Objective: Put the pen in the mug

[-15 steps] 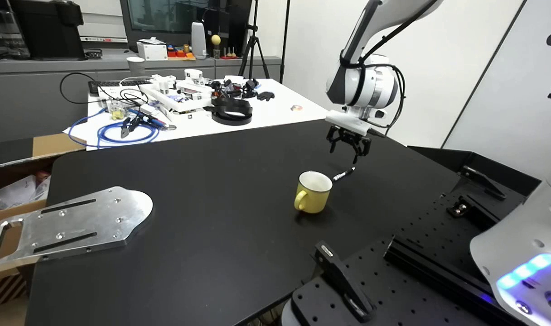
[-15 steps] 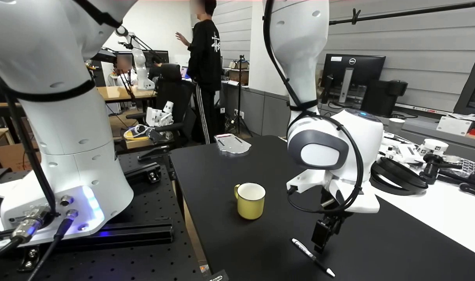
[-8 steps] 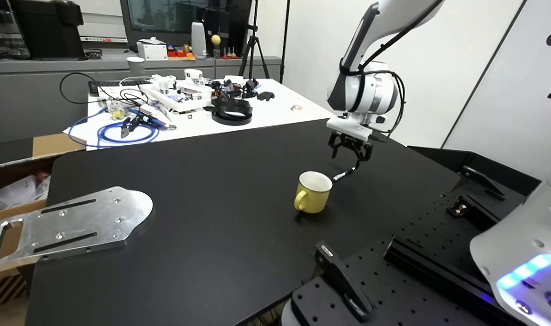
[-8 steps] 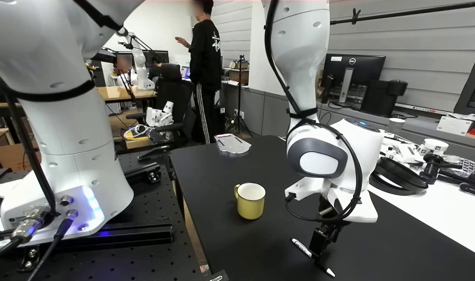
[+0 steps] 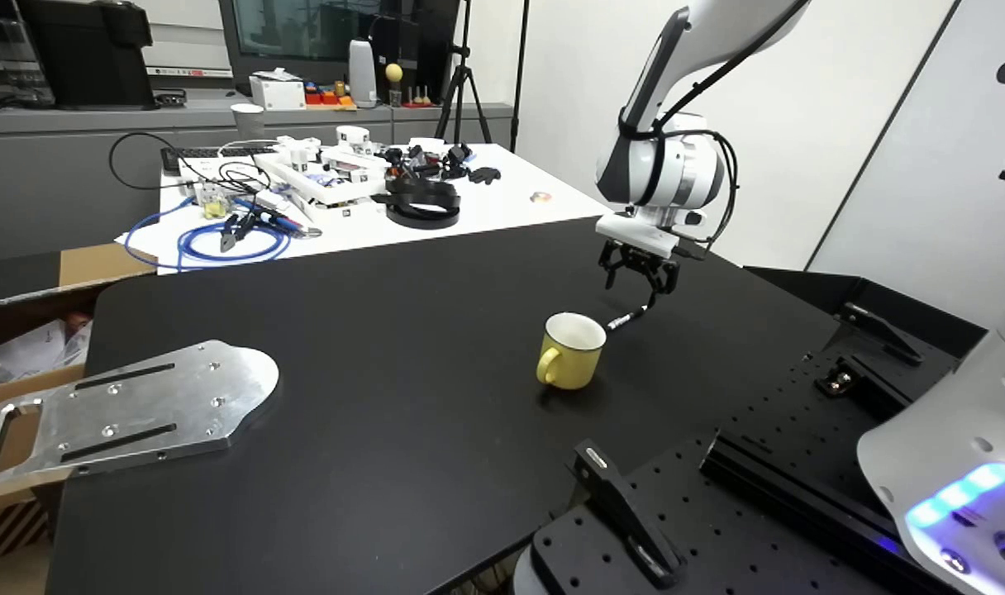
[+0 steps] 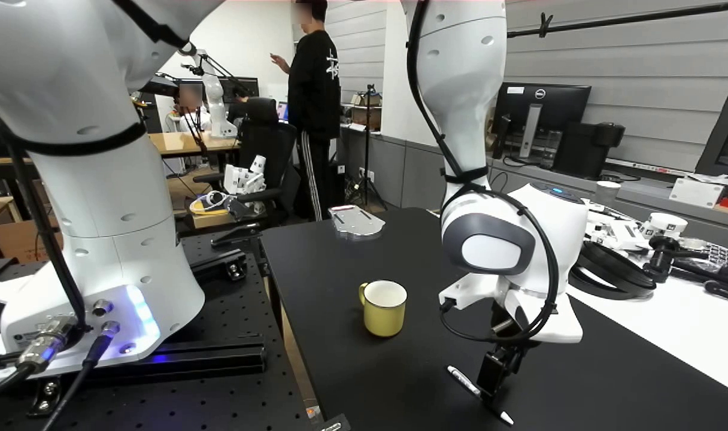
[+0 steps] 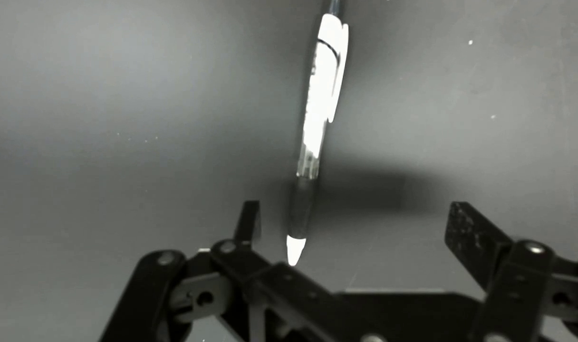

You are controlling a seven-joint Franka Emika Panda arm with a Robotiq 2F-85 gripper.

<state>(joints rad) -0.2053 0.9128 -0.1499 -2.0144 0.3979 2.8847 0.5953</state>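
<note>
A black table [image 5: 370, 463] fills much of an exterior view, and my white robot arm [image 6: 469, 96] hangs over it. I have my gripper [image 7: 355, 223] low, its two fingers spread wide; whether their tips touch the table, I cannot tell. A yellow mug [image 6: 384, 317] stands upright near it. The pen [image 7: 317, 99] — white barrel, dark grip, white tip — lies on the table, apart from the mug; the wrist view puts its grip between my fingers, closer to one, with table showing on both sides.
</note>
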